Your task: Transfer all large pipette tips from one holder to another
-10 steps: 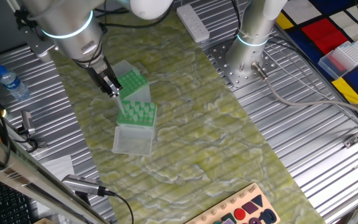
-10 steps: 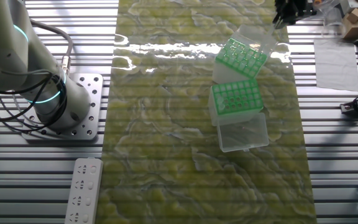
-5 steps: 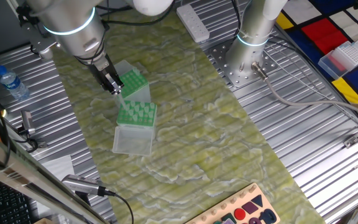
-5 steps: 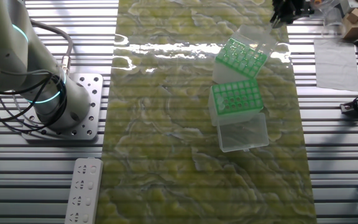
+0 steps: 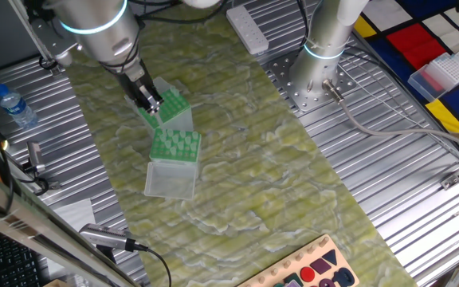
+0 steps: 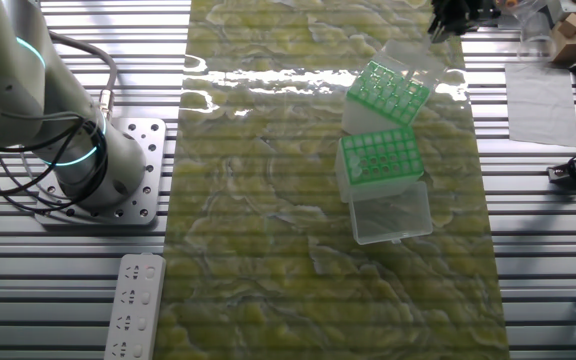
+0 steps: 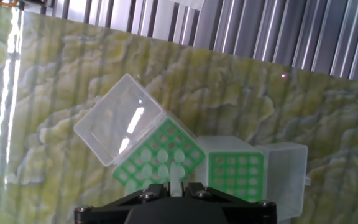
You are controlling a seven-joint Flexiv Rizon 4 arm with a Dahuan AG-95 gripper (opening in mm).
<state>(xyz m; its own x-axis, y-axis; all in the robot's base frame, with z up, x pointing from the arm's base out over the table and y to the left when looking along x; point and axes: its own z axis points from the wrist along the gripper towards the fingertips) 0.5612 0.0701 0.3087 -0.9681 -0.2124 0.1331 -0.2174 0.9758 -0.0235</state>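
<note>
My gripper (image 7: 174, 186) is shut on one pale large pipette tip (image 7: 176, 175), which stands up between the jaws in the hand view. Below it lies a green rack (image 7: 159, 160) with its clear lid (image 7: 118, 118) swung open to the left. A second green rack (image 7: 232, 168) sits just to its right, with its own lid (image 7: 284, 169). In one fixed view the gripper (image 5: 150, 102) hangs over the far rack (image 5: 172, 105). The near rack (image 5: 175, 145) holds several mint tips. In the other fixed view the gripper (image 6: 452, 16) sits at the top edge, beyond both racks (image 6: 388, 92).
Both racks stand on a green marbled mat (image 5: 237, 151) laid over a ribbed metal table (image 5: 389, 175). A second arm's base (image 5: 319, 56) stands at the back. A water bottle (image 5: 13, 105) lies at the left, and a power strip (image 6: 133, 305) lies beside the mat.
My gripper has barely moved, carrying a tip. It has stayed over the far rack.
</note>
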